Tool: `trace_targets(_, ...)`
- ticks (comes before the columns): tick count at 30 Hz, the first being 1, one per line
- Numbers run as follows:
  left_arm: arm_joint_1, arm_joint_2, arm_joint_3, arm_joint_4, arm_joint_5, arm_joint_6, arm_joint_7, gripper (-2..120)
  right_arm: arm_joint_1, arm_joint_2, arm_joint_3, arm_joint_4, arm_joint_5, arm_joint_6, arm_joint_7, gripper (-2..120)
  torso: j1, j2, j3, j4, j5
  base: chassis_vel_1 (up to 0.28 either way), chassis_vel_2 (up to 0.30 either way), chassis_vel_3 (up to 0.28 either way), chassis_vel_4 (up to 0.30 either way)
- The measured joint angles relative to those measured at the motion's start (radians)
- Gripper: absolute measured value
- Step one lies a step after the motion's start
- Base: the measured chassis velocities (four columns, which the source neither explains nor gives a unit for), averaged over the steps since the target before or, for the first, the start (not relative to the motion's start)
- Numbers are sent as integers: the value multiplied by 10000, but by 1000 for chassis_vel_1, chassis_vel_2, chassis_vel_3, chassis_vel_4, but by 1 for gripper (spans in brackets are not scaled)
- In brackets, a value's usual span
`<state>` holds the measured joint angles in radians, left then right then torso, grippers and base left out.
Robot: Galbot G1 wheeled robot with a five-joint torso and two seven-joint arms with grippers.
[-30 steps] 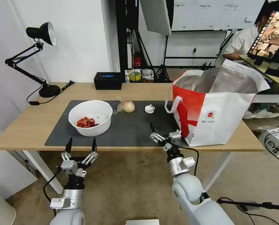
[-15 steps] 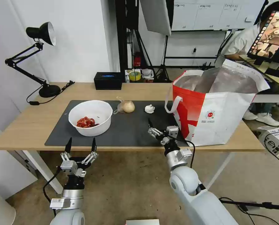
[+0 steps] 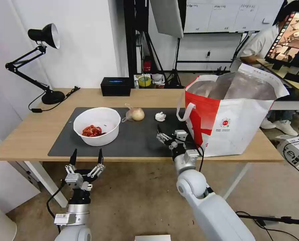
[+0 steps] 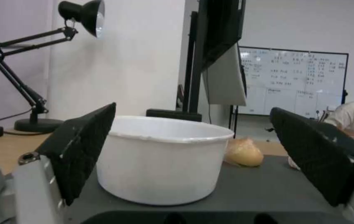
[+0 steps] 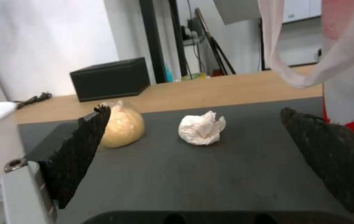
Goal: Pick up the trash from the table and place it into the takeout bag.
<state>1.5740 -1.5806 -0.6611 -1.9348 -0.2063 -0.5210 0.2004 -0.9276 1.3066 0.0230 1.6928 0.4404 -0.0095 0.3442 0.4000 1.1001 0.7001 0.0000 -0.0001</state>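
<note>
Over the mat (image 3: 136, 137), right gripper (image 3: 169, 135) gapes toward crumpled tissue (image 3: 160, 116).

The takeout bag's (image 3: 230, 124) small round red logo and whiteboard writing are illegible.

I see a white wall (image 3: 85, 40) ahead; a black desk lamp (image 3: 44, 33) bends beside it; a whiteboard (image 3: 230, 15) hangs far back; the floor (image 3: 139, 201) under me is brown and dusty.
</note>
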Motion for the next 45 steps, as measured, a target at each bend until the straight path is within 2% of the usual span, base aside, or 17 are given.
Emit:
trace_targets(18, -25, 21, -12, 192, -29, -119, -3, 100, 1535, 646, -407, -1869, 935, -391, 541, 100, 0, -1, -1, 0, 1, 0, 0, 0, 0)
trace_targets(35, -9, 28, -12, 240, -45, -191, -4, 100, 2997, 1155, -728, -3473, 1162, -874, 996, 100, 0, -1, 0, 0, 0, 0, 0, 0, 0)
trace_targets(45, -2, 35, -11, 240, -51, -233, -4, 100, 3486, 1180, -1014, -4121, 1168, -1109, 1086, 100, 0, -1, 0, 0, 0, 0, 0, 0, 0)
